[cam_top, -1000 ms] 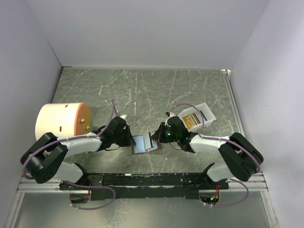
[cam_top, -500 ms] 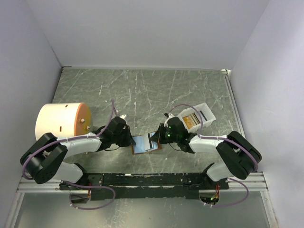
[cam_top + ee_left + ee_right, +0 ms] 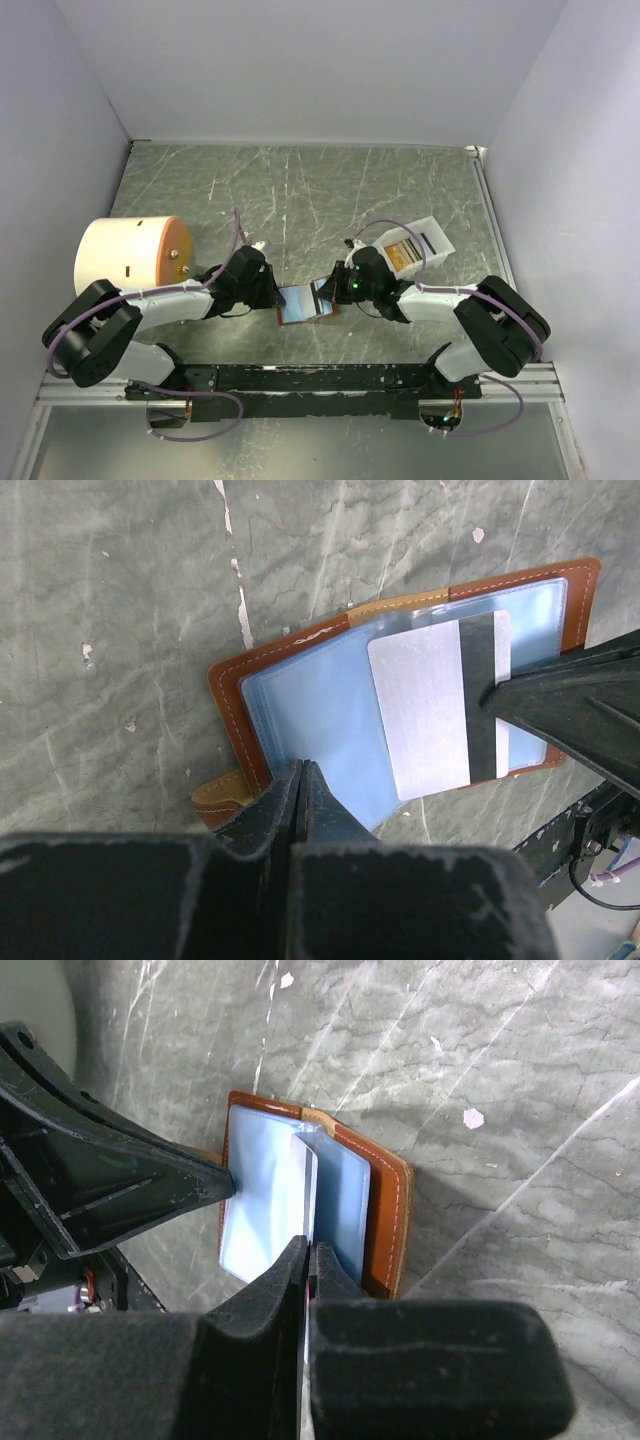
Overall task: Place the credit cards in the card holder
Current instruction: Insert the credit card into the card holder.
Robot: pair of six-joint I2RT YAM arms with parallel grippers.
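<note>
R gripper (image 3: 305, 1260) pinch on credit card (image 3: 430, 705), near edge hidden; L gripper (image 3: 300, 778) tips together on card holder (image 3: 228, 690) lining.

Wallet (image 3: 296, 305) lies open at the middle of the counter's near edge, card (image 3: 322, 292) over its right half. Tray (image 3: 437, 236) sits behind-right, drum (image 3: 125, 258) at the left edge.

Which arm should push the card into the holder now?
Right. The right gripper pinches the card above the open holder. The left gripper is busy clamping the holder's blue lining.
</note>
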